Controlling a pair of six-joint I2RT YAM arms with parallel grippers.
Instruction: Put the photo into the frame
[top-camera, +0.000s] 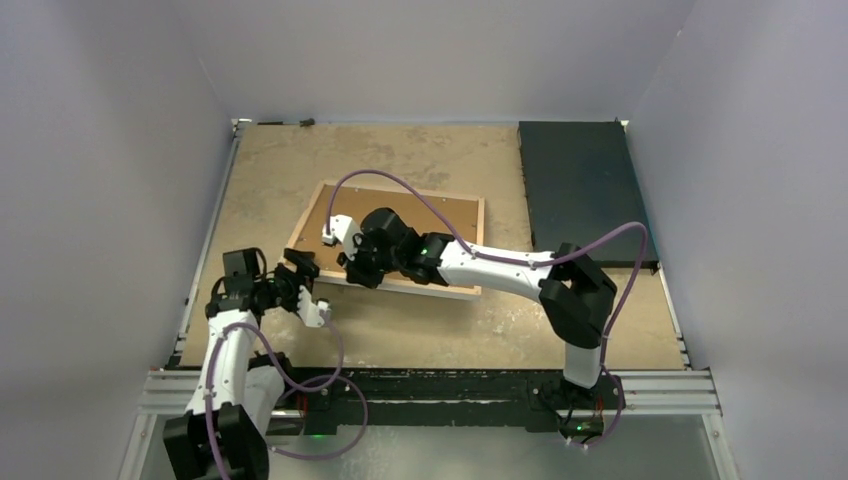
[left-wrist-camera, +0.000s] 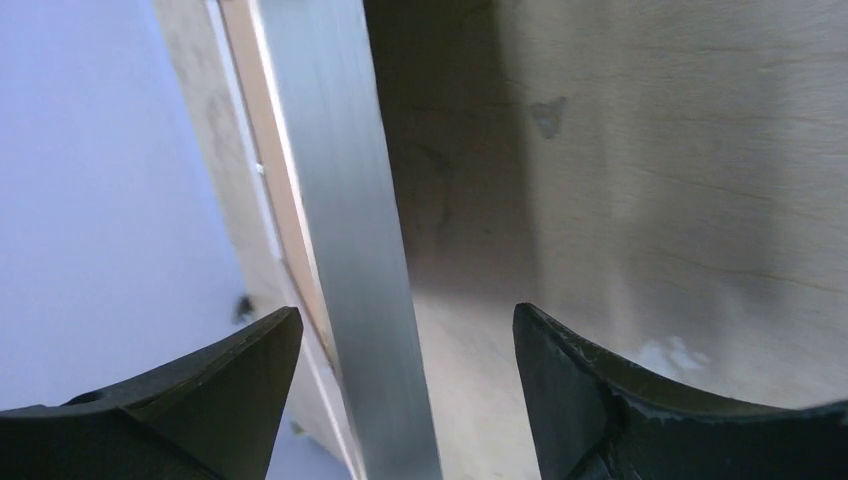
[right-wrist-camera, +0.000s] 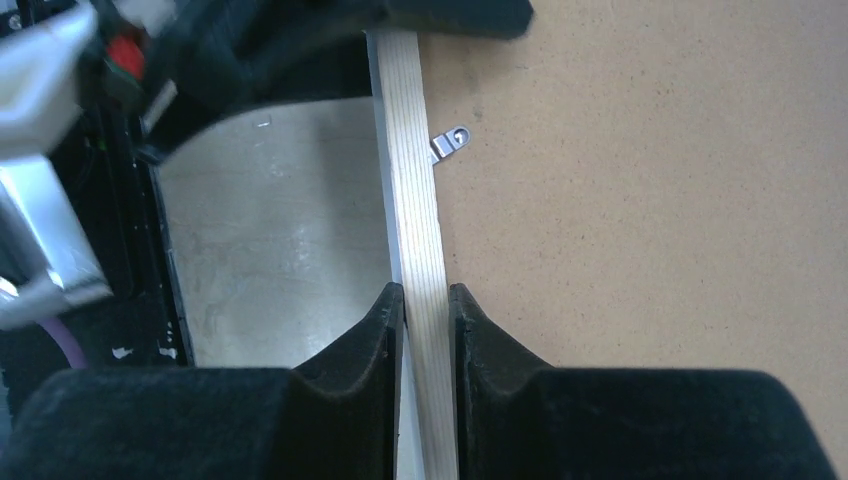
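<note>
The frame (top-camera: 420, 192) lies back-up in the middle of the table, its brown backing board (top-camera: 400, 225) showing inside the light wood rim. My right gripper (top-camera: 358, 272) is shut on the frame's near wooden rail (right-wrist-camera: 410, 180), one finger on each side (right-wrist-camera: 427, 300). My left gripper (top-camera: 300, 272) stands open at the frame's near left corner. In the left wrist view the frame's silver edge (left-wrist-camera: 350, 250) runs between its spread fingers (left-wrist-camera: 408, 330), touching neither. The photo is hidden from every view.
A black rectangular mat (top-camera: 580, 190) lies at the back right of the tan table (top-camera: 420, 150). A small metal tab (right-wrist-camera: 450, 145) sits on the backing board (right-wrist-camera: 650, 200) beside the rail. Grey walls close in on three sides.
</note>
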